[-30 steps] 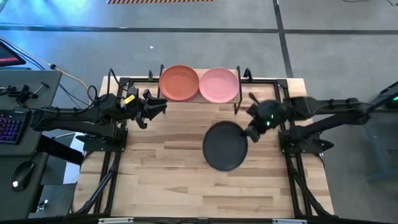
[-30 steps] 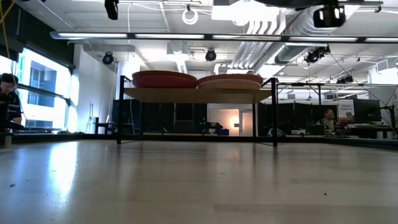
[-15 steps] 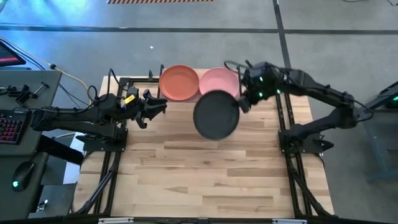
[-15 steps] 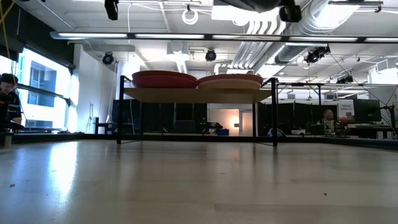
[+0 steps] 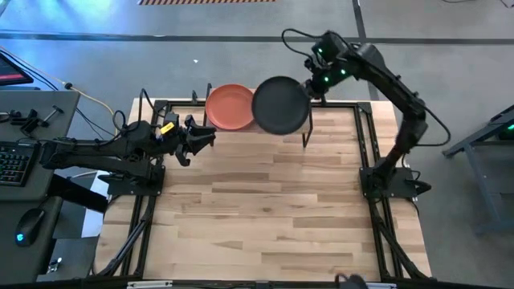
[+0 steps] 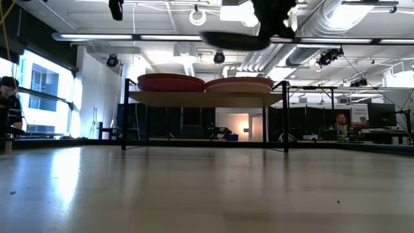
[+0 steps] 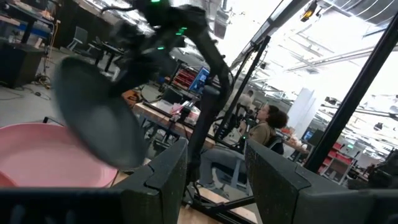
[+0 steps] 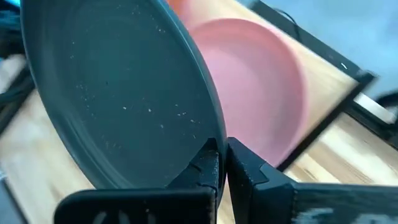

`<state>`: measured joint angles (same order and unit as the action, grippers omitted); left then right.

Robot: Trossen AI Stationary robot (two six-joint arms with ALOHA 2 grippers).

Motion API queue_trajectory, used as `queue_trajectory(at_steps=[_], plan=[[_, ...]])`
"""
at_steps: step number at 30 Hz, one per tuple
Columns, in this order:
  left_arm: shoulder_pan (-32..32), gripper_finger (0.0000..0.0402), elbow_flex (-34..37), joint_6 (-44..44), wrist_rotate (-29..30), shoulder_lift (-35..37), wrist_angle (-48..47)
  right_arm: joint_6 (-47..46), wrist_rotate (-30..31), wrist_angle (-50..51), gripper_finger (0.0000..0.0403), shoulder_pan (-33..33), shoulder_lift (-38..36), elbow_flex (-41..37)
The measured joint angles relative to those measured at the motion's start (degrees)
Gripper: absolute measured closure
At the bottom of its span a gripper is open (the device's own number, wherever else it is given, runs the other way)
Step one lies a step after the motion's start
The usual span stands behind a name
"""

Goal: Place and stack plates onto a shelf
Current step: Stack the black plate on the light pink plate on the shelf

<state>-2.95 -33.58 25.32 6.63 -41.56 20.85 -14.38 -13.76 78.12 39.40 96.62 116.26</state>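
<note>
The black plate (image 5: 280, 105) hangs in the air above the shelf (image 6: 200, 98), over the light pink plate (image 8: 261, 93), which it hides in the high view. My right gripper (image 8: 222, 155) is shut on it by the shelf's far right corner (image 5: 311, 87). The orange plate (image 5: 231, 106) rests on the shelf's left half, beside the pink one (image 6: 239, 85). My left gripper (image 5: 205, 138) waits open, level with the shelf's near left corner; in its wrist view its fingers (image 7: 214, 180) stand apart. My right gripper pinches the black plate's rim (image 8: 208, 140) between its two fingers, one on the upper face and one beneath. It comes from the table's far right side (image 5: 305, 90). The plate is lifted clear and roughly level (image 6: 234, 40), well above the plates on the shelf.
The shelf stands on thin black legs (image 5: 306, 132) at the table's far edge. Black frame rails (image 5: 148, 201) run along both table sides. Bare wooden tabletop (image 5: 265, 209) lies near of the shelf. A keyboard (image 5: 12, 160) sits left of the table, and people sit in the room behind.
My right gripper has carried the black plate from above the table's middle toward the far edge and upward, still shut on its rim. The plate now hangs over the pink plate on the shelf. My left arm has kept still.
</note>
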Motion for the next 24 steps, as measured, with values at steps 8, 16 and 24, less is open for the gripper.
queue_trajectory(at_steps=[8,16,24], plan=[[0.0,0.025,0.0,0.0,0.0,0.0,0.0,1.1,-3.8,3.6,0.0403,6.6,6.6,0.0],[0.0,0.025,0.0,0.0,0.5,0.0,0.0,1.4,-3.0,4.0,0.0403,8.3,10.2,0.0],[0.0,0.025,0.0,0.0,0.5,0.0,0.0,1.5,-3.0,3.9,0.0403,8.8,12.3,-0.1]])
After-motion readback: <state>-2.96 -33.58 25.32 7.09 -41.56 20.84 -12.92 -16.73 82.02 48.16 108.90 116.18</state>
